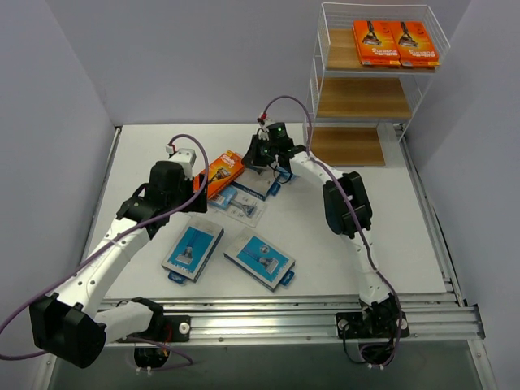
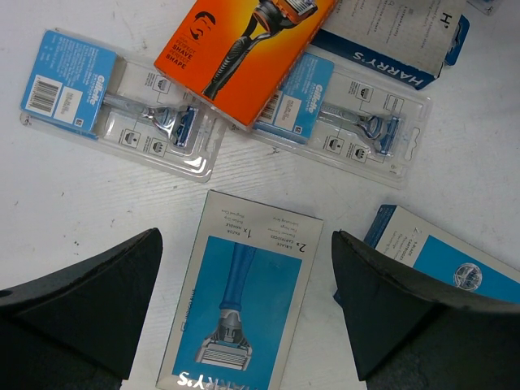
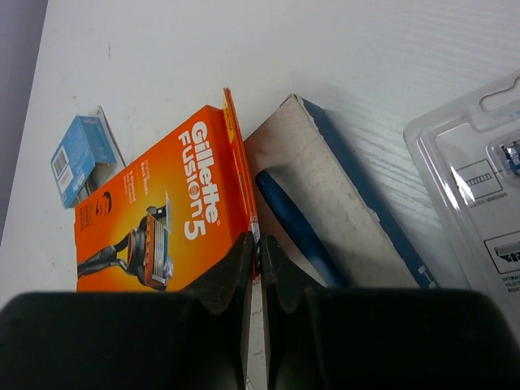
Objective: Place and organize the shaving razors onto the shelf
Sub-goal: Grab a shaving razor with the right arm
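Right tool [image 3: 258, 245]: orange pack [image 3: 162, 203] lengthwise ahead

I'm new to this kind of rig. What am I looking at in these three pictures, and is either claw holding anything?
These are two robot arms bolted at a table's near edge, each ending in a two-finger gripper. The wide picture looks down from above and behind them; the other two come from cameras on the wrists. Razor packs lie on the white table: Harry's boxes, Gillette blister packs and an orange Gillette Fusion5 box. Two more orange packs sit on the top tier of the wire shelf. The left gripper is open above a Harry's box, holding nothing. The right gripper is shut on the edge of that orange box.
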Available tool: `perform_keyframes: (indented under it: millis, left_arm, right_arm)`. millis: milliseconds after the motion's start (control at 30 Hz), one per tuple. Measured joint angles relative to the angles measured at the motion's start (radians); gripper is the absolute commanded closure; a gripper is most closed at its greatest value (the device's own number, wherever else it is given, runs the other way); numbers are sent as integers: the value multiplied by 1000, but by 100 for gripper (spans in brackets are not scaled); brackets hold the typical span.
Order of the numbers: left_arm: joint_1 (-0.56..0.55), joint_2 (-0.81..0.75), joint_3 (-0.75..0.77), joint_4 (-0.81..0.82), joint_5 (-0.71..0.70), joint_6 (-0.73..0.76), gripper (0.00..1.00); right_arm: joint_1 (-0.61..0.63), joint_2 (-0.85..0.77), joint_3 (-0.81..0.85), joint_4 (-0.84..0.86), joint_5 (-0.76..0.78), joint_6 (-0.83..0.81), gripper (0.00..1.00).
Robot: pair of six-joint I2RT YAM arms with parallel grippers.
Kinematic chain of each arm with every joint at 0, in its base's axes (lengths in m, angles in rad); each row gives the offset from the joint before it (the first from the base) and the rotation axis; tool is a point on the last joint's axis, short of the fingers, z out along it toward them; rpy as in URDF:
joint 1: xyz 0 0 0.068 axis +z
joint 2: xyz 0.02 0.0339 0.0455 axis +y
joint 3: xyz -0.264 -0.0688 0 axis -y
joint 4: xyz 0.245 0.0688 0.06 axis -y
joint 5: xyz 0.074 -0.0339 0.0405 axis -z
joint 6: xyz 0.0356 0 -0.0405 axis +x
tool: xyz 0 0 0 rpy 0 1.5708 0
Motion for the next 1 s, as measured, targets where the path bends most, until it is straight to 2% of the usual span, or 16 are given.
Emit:
perform_keyframes:
  millis: [133, 300, 633, 800, 1000]
  left_arm:
    - [0, 0, 0, 0, 0, 0, 6]
    - [0, 0, 0, 0, -2, 0, 6]
    - [0, 0, 0, -1, -8, 0, 6]
    - [0, 0, 0, -2, -10, 0, 6]
    - [0, 0, 0, -3, -11, 0, 6]
  right_arm:
    - [0, -51, -70, 5, -2, 3, 100]
    - [-3, -178, -248, 31, 5, 8, 100]
    - [21, -636, -710, 69, 153, 66, 100]
    - [119, -840, -858, 76, 319, 140, 100]
    - [226, -950, -975, 89, 409, 245, 100]
